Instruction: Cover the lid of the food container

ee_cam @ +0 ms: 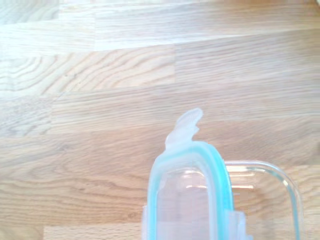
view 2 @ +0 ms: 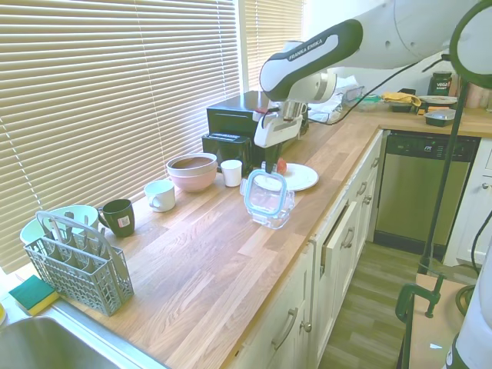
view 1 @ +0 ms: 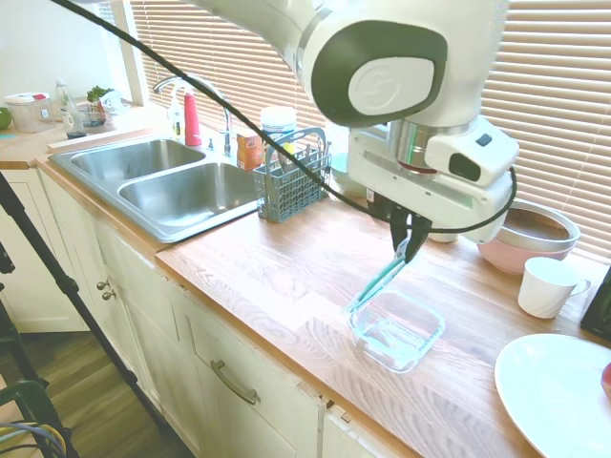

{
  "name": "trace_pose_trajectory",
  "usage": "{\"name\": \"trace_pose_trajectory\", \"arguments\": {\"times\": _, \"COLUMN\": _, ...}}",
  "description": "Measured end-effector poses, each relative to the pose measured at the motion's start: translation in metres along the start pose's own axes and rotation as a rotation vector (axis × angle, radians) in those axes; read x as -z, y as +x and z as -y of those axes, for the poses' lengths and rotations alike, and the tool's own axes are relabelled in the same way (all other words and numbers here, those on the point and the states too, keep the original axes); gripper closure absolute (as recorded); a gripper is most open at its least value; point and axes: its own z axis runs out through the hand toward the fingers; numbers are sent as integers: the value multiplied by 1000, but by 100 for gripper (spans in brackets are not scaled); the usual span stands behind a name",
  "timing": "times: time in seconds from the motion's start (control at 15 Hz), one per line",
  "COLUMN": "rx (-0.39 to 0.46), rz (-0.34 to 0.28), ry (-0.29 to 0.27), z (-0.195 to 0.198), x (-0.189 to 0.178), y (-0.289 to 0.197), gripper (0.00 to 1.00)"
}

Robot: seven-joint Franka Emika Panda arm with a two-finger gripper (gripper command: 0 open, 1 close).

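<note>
Lid [view 1: 379, 282] pinched by top edge in fingers [view 1: 409, 250], hung tilted so lower edge meets food container [view 1: 397, 330] rim first, ready to hinge flat on container

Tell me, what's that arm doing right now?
Tool shut on the lid, held tilted. Lid's low edge at the food container, not yet flat on it. Nothing in the way.
</note>
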Motion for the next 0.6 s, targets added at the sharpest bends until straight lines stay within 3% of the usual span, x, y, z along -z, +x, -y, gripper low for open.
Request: {"name": "trace_pose_trajectory", "arguments": {"times": 0.6, "rx": -26, "rz": 32, "ry": -11, "z": -31, "x": -38, "y": 35, "gripper": 100}}
